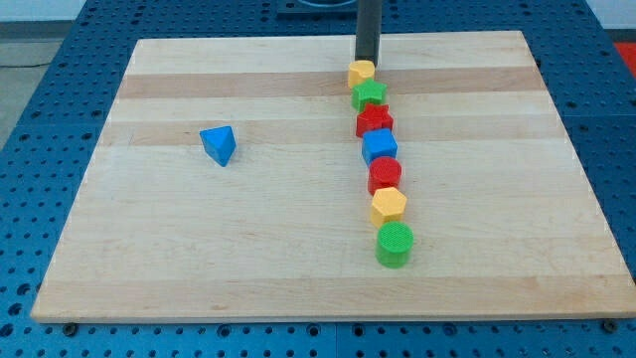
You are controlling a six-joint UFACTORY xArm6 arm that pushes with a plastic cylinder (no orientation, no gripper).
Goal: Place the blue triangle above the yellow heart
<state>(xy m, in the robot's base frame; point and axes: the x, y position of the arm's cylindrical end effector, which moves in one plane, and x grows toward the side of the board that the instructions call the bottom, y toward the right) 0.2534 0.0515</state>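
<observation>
The blue triangle (219, 144) lies alone on the wooden board (248, 259), left of centre. A yellow block that looks like the heart (361, 72) heads a column of blocks right of centre, near the view's top. My tip (367, 61) stands right behind this yellow block, at its top edge, touching or nearly touching it. The tip is far to the right of and above the blue triangle.
Below the yellow heart the column runs down the view: a green star (369, 94), a red star (375, 121), a blue cube (379, 146), a red cylinder (385, 175), a yellow hexagon (389, 206) and a green cylinder (395, 244). A blue pegboard table (40, 179) surrounds the board.
</observation>
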